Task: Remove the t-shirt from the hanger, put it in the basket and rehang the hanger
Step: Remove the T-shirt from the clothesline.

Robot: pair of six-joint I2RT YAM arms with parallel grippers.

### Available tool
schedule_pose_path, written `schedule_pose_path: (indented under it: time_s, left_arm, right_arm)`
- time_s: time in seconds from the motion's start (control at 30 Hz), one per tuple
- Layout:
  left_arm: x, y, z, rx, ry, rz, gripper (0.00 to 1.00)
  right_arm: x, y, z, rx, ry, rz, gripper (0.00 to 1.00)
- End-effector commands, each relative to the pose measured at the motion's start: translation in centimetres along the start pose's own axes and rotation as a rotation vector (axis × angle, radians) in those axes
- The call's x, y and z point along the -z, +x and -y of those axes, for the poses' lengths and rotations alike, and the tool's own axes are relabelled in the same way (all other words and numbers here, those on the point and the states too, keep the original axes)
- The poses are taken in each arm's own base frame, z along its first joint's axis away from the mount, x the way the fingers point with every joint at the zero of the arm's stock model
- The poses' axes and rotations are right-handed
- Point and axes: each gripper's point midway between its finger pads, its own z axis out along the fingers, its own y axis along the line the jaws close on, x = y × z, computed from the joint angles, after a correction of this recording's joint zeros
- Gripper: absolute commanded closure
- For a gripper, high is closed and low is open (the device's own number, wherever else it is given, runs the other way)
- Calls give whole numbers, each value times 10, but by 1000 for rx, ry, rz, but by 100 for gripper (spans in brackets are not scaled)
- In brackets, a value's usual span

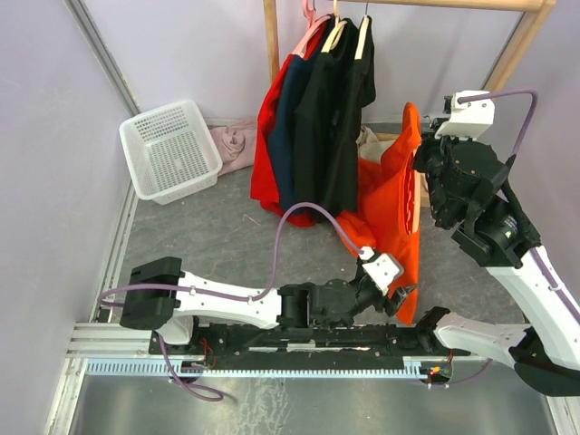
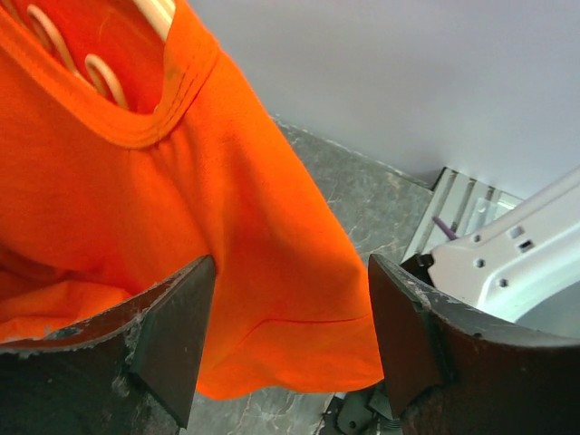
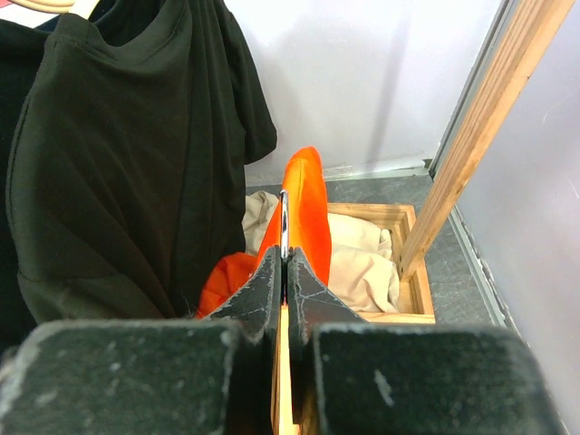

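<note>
Overhead, the orange t-shirt (image 1: 391,204) is hanging in the air right of centre, just right of the rack's dark shirts (image 1: 317,127). Its top is meeting the right tool (image 1: 428,168), and its near sleeve is dangling at the left tool (image 1: 391,294), near the arms' bases and above the desk (image 1: 208,227). Through the left wrist view, that tool's fingers (image 2: 172,335) are standing released and wide, gripping nothing, with the sleeve drooping between and beyond them. Inside the collar the white hanger (image 2: 101,77) is showing, so the garment is not off yet. Through the right wrist view, the right tool is clenching the hanger's thin metal hook, with orange cloth falling away beyond it and a wooden crate (image 3: 399,222) of pale cloth lying farther off. Judging by this, the left tool is going for the sleeve. It is best pushing over a full fold of fabric before closing, then drawing down and toward the near side against a steady hook. That way the collar is slipping over one hanger shoulder at a time rather than snagging.
</note>
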Motion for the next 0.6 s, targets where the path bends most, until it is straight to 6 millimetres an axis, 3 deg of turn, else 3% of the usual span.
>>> schedule_pose_path:
  time_s: [0.0,0.17,0.27,0.37,0.5,0.57]
  left_arm:
    - [-8,-13,-7,42,-78,47,25]
    - [-14,-11,-9,57,-110,62,26]
    - [-17,-9,-5,65,-99,61,34]
    - [-16,-4,-2,78,-82,53,53]
    - [-11,3,1,100,-47,46,93]
    - [-9,7,3,111,-29,39,97]
  right_arm:
    - [6,-28,6,-84,-1,85,99]
    - [7,-28,5,-90,-11,86,99]
    - [7,-28,5,-88,-12,84,99]
    - [8,-28,5,-89,-12,85,99]
    - [7,-28,5,-88,-12,84,99]
    - [7,-28,5,-88,-12,84,99]
